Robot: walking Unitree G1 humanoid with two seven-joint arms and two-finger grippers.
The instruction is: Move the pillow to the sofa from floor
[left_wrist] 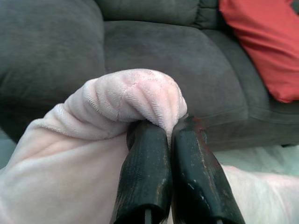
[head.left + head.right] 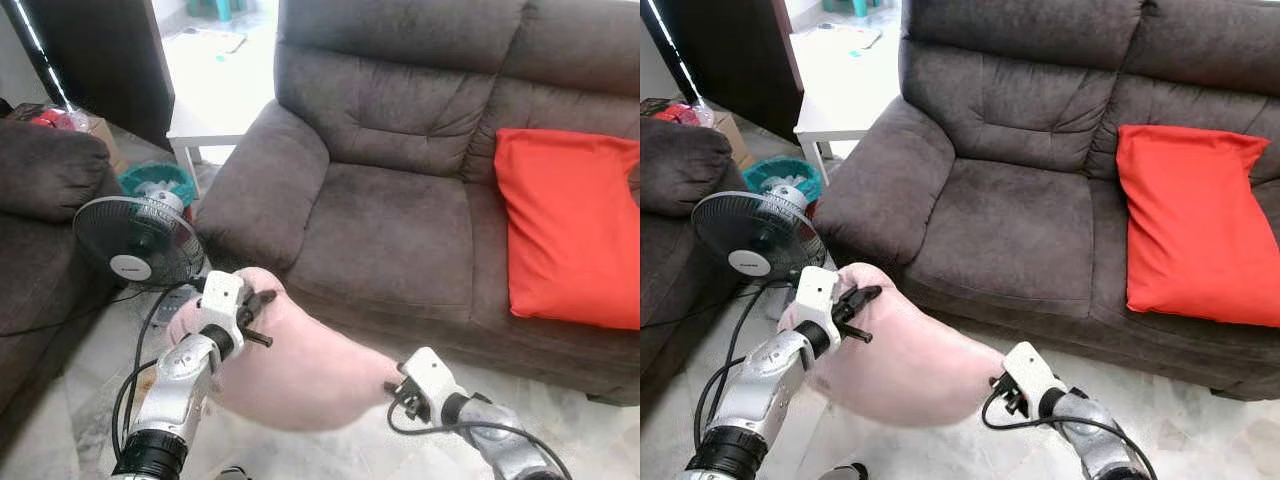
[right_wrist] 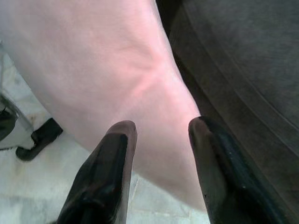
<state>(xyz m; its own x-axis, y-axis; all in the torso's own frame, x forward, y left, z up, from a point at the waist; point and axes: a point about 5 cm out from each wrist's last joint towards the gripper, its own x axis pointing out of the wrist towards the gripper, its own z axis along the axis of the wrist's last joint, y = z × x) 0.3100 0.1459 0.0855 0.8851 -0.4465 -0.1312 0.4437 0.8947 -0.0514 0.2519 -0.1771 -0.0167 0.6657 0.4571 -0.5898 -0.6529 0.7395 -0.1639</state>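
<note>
A pale pink pillow (image 2: 300,365) hangs just above the floor in front of the dark grey sofa (image 2: 400,220). My left gripper (image 2: 262,300) is shut on the pillow's upper left corner; in the left wrist view its black fingers (image 1: 149,172) pinch a fold of pink fabric (image 1: 131,100). My right gripper (image 2: 393,385) sits at the pillow's lower right end, open, with its fingers (image 3: 110,158) on either side of the pink pillow (image 3: 117,70). A red pillow (image 2: 570,225) leans on the sofa's right seat.
A standing fan (image 2: 135,240) is on the floor at the left, beside a second dark sofa (image 2: 40,200). A white side table (image 2: 215,105) stands behind the sofa's armrest (image 2: 260,185). Cables (image 2: 140,340) trail on the tiled floor.
</note>
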